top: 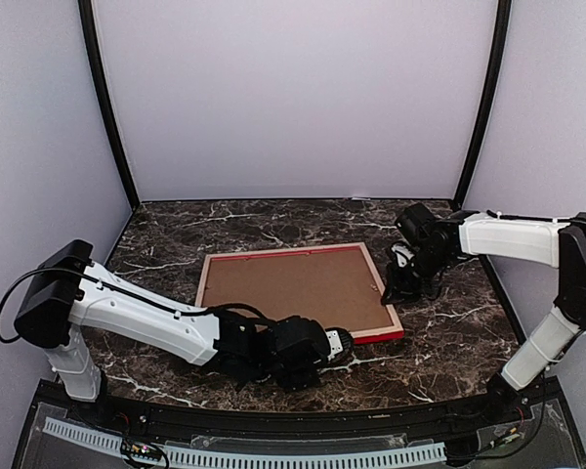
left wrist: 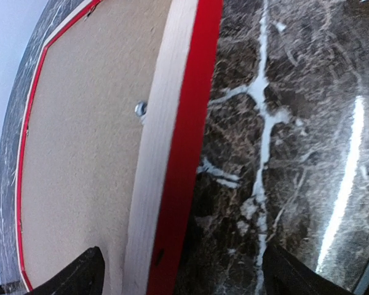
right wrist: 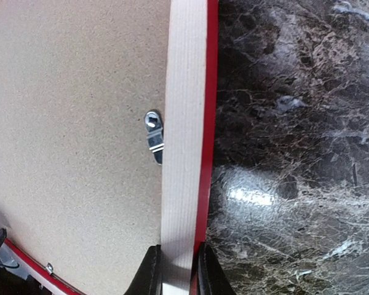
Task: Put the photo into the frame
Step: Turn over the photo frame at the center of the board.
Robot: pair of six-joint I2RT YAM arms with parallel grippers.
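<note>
Nearest, low over the near part of the dark marble table [top: 273, 220], is the left gripper [top: 338, 342], which reaches in from the left. Its black fingers [left wrist: 86, 273] are spread wide. They stand one on each side of the near rail of the large thin-railed rectangular picture frame [left wrist: 172, 123], around the middle of that rail, and grip nothing.

The frame lies flat and face down in the middle of the table. The pale wood back is up, the red shows only at the edges, and the long axis runs left to right. A plain brown backing board [top: 293, 288] fills it.

Farther, on the right rail, the right gripper [right wrist: 179, 270] pinches the wood between its two fingers, just near of a small metal clip [right wrist: 154, 136].

The photo is not visible; I cannot tell if it is under the board. Both arms are already at the frame, so I judge that the next move depends on this right-hand hold.
</note>
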